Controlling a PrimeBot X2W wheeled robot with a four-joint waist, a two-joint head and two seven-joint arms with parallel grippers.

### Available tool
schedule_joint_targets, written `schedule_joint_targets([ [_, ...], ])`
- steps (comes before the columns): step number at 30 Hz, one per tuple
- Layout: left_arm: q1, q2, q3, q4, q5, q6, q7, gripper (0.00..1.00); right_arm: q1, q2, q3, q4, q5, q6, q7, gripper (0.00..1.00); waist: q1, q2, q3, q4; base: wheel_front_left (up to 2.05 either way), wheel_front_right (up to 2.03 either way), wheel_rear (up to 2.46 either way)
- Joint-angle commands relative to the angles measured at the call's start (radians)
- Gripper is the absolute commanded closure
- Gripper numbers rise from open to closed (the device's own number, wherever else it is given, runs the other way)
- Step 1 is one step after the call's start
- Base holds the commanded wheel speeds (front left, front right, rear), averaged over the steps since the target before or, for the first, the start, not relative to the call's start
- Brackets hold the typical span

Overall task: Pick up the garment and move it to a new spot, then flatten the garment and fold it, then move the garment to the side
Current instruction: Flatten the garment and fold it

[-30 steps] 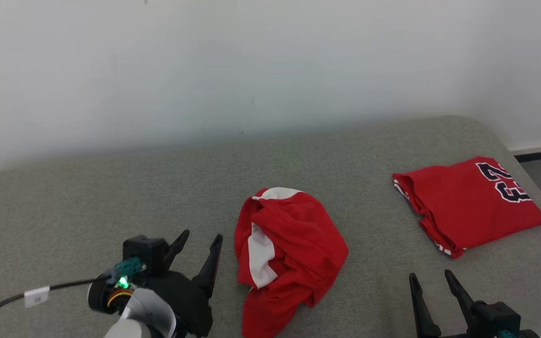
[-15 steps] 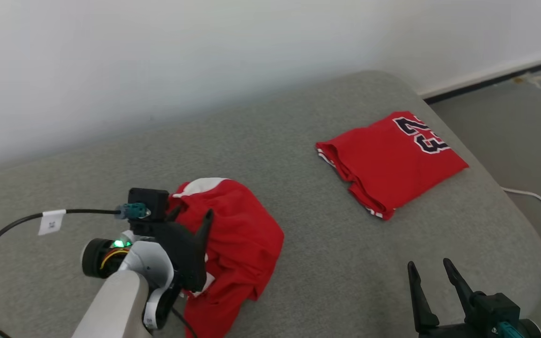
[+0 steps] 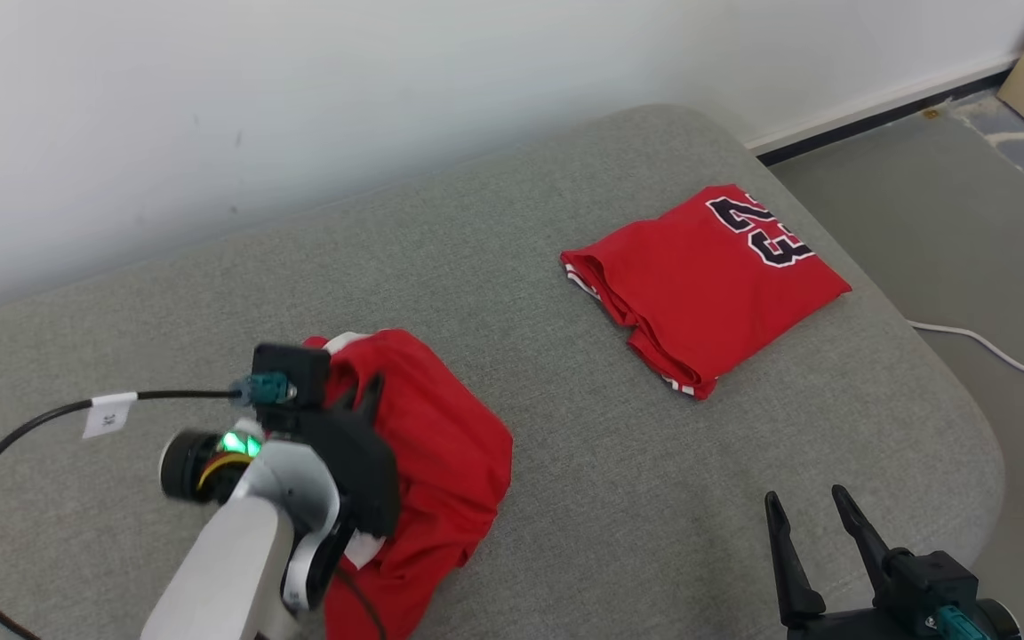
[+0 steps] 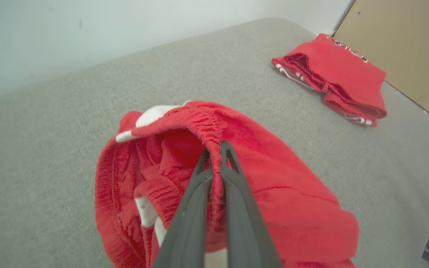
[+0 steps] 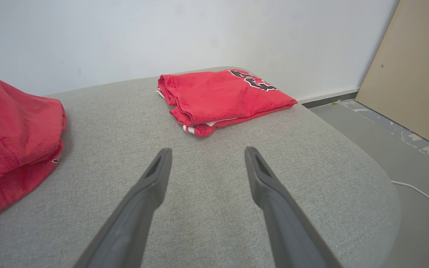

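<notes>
Left gripper pinches shut on the red garment at its waistband, well left of folded jersey. Right gripper is spread, empty, nearer the jersey. Lift slowly, straight up, so the cloth doesn't slip.

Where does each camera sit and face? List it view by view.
Head view: on the head, looking down at the grey cushion, crumpled garment and folded jersey; left gripper and right gripper show.
Left wrist view: along its own fingers, shut on the crumpled garment.
Right wrist view: along its open fingers, toward the folded jersey.
Shared: all show both garments.
</notes>
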Motion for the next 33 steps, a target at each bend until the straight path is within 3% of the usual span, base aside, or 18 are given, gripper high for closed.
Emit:
schedule_joint_targets([
  [1, -0.028, -0.007, 0.001, -0.008, 0.015, -0.002, -0.029, 1.0, -0.01, 0.001, -0.001, 0.001, 0.002, -0.002, -0.002, 0.0, -0.0001, -0.0001, -0.006, 0.007, 0.0, 0.0, 0.0],
  [11, -0.295, -0.056, -0.023, -0.003, 0.105, -0.004, -0.37, 1.0, -0.011, 0.001, 0.019, 0.002, -0.002, -0.002, 0.006, 0.0, -0.0001, -0.0001, -0.034, 0.016, 0.0, 0.0, 0.0],
  [14, -0.369, -0.067, -0.021, -0.047, 0.108, -0.002, -0.443, 1.0, 0.005, 0.001, 0.009, 0.001, -0.004, -0.002, 0.006, 0.0, -0.0001, -0.0001, -0.042, 0.028, 0.0, 0.0, 0.0],
  [17, -0.381, -0.07, -0.036, -0.087, 0.107, -0.006, -0.443, 1.0, 0.01, 0.001, 0.001, 0.0, -0.006, -0.002, 0.012, 0.0, -0.0001, -0.0001, -0.049, 0.056, 0.0, 0.0, 0.0],
  [21, -0.251, -0.043, -0.086, -0.115, 0.082, -0.032, -0.368, 1.0, 0.028, 0.001, -0.007, -0.008, -0.008, -0.002, 0.015, 0.0, -0.0001, -0.0001, -0.048, 0.117, 0.0, 0.0, 0.0],
  [28, 0.147, 0.015, -0.189, -0.091, -0.037, -0.078, -0.282, 1.0, 0.039, 0.0, -0.008, -0.034, -0.009, -0.002, 0.031, 0.0, -0.0001, -0.0001, -0.044, 0.22, 0.0, 0.0, 0.0],
  [32, 0.258, 0.009, -0.243, -0.081, -0.101, -0.09, -0.262, 1.0, 0.043, 0.0, -0.006, -0.042, -0.009, -0.002, 0.038, 0.0, -0.0001, -0.0001, -0.042, 0.258, 0.0, 0.0, 0.0],
  [33, 0.28, 0.007, -0.257, -0.083, -0.13, -0.091, -0.259, 0.89, 0.042, 0.0, -0.004, -0.043, -0.008, -0.002, 0.042, 0.0, -0.0001, -0.0001, -0.042, 0.269, 0.0, 0.0, 0.0],
])
